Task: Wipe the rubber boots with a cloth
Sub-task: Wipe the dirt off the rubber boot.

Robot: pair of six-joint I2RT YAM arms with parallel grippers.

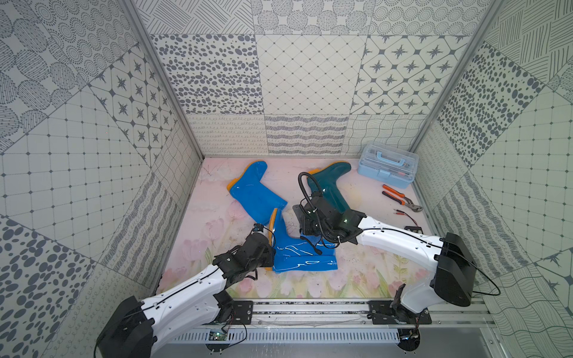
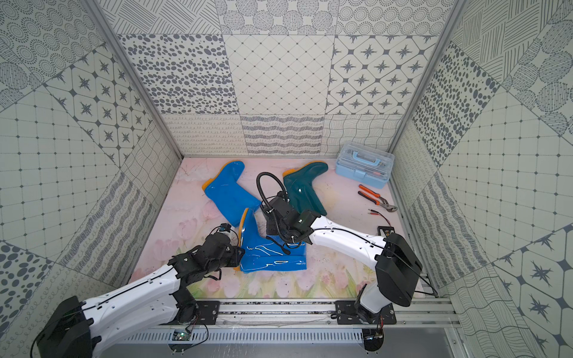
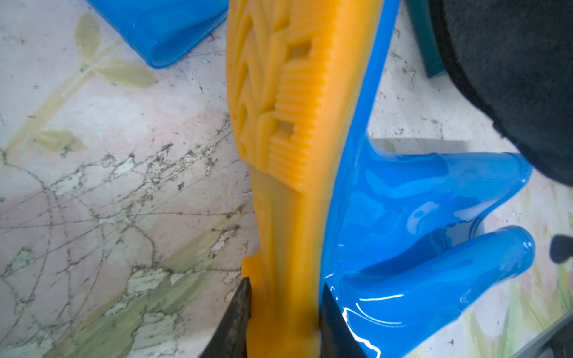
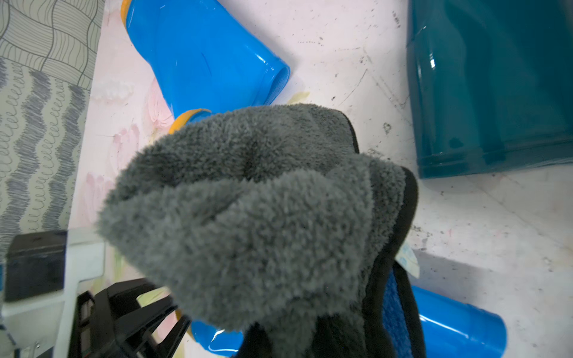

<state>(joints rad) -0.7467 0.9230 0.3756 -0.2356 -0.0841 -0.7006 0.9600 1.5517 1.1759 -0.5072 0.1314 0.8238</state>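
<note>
On a floral surface [image 1: 214, 214], the near blue boot [image 1: 297, 257] is clamped at its orange heel by the left pincer [image 3: 285, 297], its arm stretched low. The cloth [image 4: 254, 217] is pinched tight by the right pincer [image 1: 305, 221] beside that boot, arm angled inward.

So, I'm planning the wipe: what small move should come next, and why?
Probably lower the cloth onto the shaft of the near blue boot and begin a stroke: the left gripper clamps that boot's orange sole, steadying it, and the cloth hangs bunched close beside it.
</note>
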